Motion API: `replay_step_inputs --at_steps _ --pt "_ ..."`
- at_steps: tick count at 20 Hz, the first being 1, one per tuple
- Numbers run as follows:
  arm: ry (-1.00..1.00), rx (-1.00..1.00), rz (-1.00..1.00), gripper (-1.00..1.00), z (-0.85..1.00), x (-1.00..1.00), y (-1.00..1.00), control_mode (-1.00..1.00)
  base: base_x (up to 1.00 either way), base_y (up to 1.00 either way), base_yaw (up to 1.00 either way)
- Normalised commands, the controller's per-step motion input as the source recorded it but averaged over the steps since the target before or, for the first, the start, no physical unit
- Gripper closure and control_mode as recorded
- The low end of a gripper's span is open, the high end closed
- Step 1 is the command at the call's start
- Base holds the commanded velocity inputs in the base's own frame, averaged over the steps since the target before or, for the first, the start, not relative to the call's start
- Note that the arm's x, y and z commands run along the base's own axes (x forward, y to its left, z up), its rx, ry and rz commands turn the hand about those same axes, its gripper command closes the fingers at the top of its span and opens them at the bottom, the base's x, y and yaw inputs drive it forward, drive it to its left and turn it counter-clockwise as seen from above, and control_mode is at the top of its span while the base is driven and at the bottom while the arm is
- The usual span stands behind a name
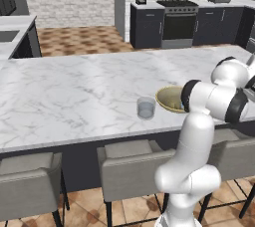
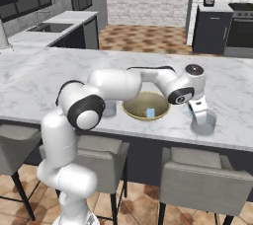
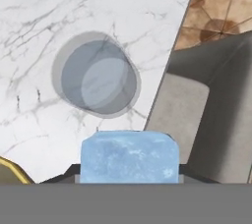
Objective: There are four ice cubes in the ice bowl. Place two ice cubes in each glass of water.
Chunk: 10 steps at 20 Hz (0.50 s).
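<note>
My gripper (image 3: pixel 129 173) is shut on a pale blue ice cube (image 3: pixel 129 153), which sits between the two fingertips. Below the cube stands a clear glass of water (image 3: pixel 98 74) on the marble counter, slightly to one side of the cube. From the right base view, the gripper (image 2: pixel 198 115) hangs just above that glass (image 2: pixel 204 126), near the counter's front edge. The tan ice bowl (image 2: pixel 132 111) lies left of it and holds at least one ice cube (image 2: pixel 150 113). The other glass (image 1: pixel 146 107) stands left of the bowl (image 1: pixel 167 99), whose right part my arm hides.
The marble counter (image 1: pixel 74 96) ends close beside the right glass. Grey stools (image 2: pixel 207 174) stand below the front edge over a tiled floor. A stove (image 1: pixel 178 22) and dark cabinets line the far wall.
</note>
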Motion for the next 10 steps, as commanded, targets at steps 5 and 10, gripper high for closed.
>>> replay_step_inputs --at_steps 5,10 --pt "0.0 0.0 -0.01 1.0 -0.09 0.13 -0.12 -1.0 0.0 0.0 0.0" --pt "0.0 0.0 0.0 1.0 -0.09 0.16 -0.13 -1.0 0.0 0.0 0.0"
